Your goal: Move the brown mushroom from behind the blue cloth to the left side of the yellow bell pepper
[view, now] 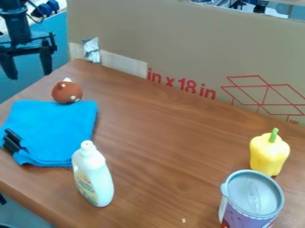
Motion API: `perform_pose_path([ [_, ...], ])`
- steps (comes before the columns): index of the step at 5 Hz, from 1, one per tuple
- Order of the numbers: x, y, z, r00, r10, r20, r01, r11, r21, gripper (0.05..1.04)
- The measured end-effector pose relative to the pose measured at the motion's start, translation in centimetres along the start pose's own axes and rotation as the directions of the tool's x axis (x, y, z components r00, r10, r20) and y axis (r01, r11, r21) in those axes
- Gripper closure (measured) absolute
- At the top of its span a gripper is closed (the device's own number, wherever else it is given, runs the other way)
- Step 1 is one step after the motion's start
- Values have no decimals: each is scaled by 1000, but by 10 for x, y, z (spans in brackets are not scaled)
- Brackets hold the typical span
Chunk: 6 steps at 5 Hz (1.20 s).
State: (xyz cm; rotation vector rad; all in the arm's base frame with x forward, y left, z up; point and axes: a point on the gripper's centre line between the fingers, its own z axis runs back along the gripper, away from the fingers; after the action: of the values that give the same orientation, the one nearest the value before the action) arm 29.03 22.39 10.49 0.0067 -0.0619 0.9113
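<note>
The cloth (pixel 53 129) lies at the left of the table (pixel 161 133), two small pieces (pixel 12 141) at its left edge; the ball (pixel 67 91) sits at the cloth's far edge; the bottle (pixel 93 176) stands upright before the cloth's near right corner; well apart, at the right, stands the pepper (pixel 269 155), with the lidded can (pixel 251 200) just before it and slightly to its left; behind them all, the cardboard panel (pixel 179 40) runs along the table's far side.

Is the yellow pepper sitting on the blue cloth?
No, the yellow pepper stands on the brown table just behind the can, and the blue cloth lies well away from it.
</note>
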Motion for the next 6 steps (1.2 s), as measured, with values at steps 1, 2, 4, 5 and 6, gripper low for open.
perform_pose_path([
  [1, 11, -9, 3, 1000, 8, 29, -8, 1000, -15, 82],
  [2, 18, -19, -1, 999, 41, 21, -40, 999, -34, 82],
  [4, 24, -38, -23, 996, 90, -18, -91, 995, -42, 82],
  [5, 27, -49, -27, 995, 93, -18, -94, 995, -40, 82],
  [6, 29, -62, -33, 995, 103, -20, -103, 994, -46, 82],
])
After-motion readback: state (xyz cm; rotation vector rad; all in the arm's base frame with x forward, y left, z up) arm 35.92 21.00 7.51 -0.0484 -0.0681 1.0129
